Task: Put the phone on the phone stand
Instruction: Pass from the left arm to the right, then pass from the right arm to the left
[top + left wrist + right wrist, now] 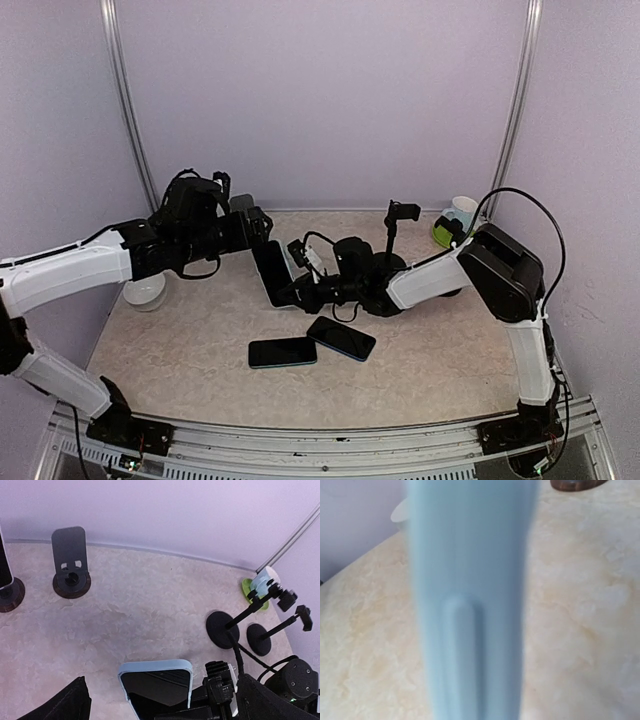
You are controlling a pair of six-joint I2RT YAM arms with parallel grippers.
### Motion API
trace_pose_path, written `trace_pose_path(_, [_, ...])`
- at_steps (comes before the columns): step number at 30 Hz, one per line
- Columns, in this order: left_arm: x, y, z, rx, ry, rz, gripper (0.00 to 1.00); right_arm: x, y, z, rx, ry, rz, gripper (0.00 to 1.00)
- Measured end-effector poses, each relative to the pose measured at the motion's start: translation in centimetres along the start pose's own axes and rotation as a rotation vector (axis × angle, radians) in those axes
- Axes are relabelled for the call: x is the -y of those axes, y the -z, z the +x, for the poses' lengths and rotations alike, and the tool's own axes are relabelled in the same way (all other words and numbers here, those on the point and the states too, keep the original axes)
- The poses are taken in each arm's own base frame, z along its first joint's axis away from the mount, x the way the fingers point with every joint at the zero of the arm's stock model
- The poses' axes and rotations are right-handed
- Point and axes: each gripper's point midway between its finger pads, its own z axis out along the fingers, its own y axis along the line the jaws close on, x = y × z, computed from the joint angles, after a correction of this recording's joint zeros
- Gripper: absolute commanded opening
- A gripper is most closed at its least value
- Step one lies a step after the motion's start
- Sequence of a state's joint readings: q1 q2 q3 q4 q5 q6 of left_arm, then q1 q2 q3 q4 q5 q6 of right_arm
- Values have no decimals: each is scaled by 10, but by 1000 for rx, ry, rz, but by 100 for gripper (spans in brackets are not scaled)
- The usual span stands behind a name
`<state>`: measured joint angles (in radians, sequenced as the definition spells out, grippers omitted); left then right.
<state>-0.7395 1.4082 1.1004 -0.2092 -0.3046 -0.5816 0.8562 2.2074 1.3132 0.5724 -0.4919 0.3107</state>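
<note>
1. Right claw [298, 287]: we record it closed on the phone, clamped at the phone's lower side edge.
2. Rectangular phone with a glossy black screen and a pale blue case [156, 685]:
   - It is held on end in the right claw, between the two claws.
   - The corners are rounded and the screen is dark.
   - In the right wrist view the case edge [470, 605] fills the frame as a blurred pale blue band with one long groove.
   - We cannot tell whether its lower end touches the table.
3. Left claw [256, 228]: open. Its dark fingers [70, 705] stand wide on either side of the phone's top and touch neither edge.
4. Black flat-plate phone stand on a round brown base [70, 562]: well beyond the left claw, towards its left.
5. Black thin-armed clamp stand on a round black base [223, 626]: beyond the right claw, with a second clamp stand [260, 639] just beside it.
6. Two dark flat handsets [282, 352] [341, 338]: lying on the near side of the right claw, meeting at a corner.
7. White round bowl [145, 292]: behind the left claw, beside that arm.
8. Beige marbled table [200, 380]: under both claws.
</note>
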Motion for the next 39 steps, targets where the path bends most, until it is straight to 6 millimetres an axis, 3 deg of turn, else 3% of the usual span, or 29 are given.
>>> trace_pose_path(3, [3, 35, -26, 86, 33, 45, 99, -9, 12, -12, 8, 11, 3, 0])
trace_pose_path(6, [3, 57, -39, 134, 55, 76, 99, -18, 28, -28, 21, 29, 16, 0])
trace_pose_path(12, [5, 74, -40, 137, 55, 95, 99, -34, 58, -64, 58, 85, 64, 0])
trace_pose_path(16, [3, 98, -43, 163, 67, 122, 99, -37, 72, -69, 53, 105, 101, 0])
trace_pose_path(20, [-7, 121, -47, 203, 83, 128, 99, -34, 81, -60, 25, 111, 134, 0])
trace_pose_path(26, [-21, 123, -36, 193, 80, 89, 99, -29, 88, -42, -32, 104, 170, 0])
trace_pose_path(30, [-27, 119, -26, 176, 73, 74, 99, -28, 90, -42, -39, 113, 182, 0])
trace_pose_path(39, [-28, 119, -26, 182, 83, 70, 99, -26, 96, -43, -55, 128, 229, 0])
